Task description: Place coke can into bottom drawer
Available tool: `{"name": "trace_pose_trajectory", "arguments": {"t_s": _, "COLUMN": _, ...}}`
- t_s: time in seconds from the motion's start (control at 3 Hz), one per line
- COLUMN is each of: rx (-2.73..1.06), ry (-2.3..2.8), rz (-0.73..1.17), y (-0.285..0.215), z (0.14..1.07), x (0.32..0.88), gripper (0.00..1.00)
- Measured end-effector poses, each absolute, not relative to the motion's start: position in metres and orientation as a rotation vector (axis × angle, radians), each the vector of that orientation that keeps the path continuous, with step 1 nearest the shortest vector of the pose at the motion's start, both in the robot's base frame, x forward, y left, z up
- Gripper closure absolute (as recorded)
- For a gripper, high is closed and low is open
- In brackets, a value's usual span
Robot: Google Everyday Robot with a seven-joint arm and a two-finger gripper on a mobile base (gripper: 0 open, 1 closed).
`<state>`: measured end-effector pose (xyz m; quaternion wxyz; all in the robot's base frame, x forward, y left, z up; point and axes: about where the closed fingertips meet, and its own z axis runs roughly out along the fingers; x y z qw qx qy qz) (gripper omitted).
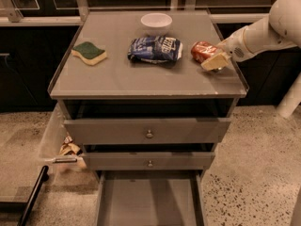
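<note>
The coke can (pixel 201 50), red with white lettering, lies on its side at the right of the grey cabinet top (pixel 117 76). My gripper (pixel 215 59) comes in from the right on a white arm and sits right at the can's right end, touching or almost touching it. The bottom drawer (pixel 149 199) is pulled open below, a flat grey tray with nothing in it that I can see.
A blue-and-white snack bag (pixel 156 48) lies just left of the can. A white bowl (pixel 156 21) stands at the back and a green sponge (pixel 89 52) at the left. Two upper drawers (pixel 148 132) stand slightly ajar. Crumpled litter (pixel 69 149) lies in a clear plastic bin at the left.
</note>
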<state>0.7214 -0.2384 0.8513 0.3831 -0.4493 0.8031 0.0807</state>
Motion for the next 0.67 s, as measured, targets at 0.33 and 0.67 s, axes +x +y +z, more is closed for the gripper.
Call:
{"name": "trace_pose_trajectory", "arguments": {"t_s": 0.33, "rx": -1.146, "ry": 2.048, "rz": 0.206, "y": -0.2383, "z": 0.8513, "x": 0.7214, "gripper": 0.88}}
{"name": "trace_pose_trajectory", "arguments": {"t_s": 0.67, "rx": -1.146, "ry": 2.048, "rz": 0.206, "y": -0.2383, "z": 0.8513, "x": 0.7214, "gripper": 1.00}}
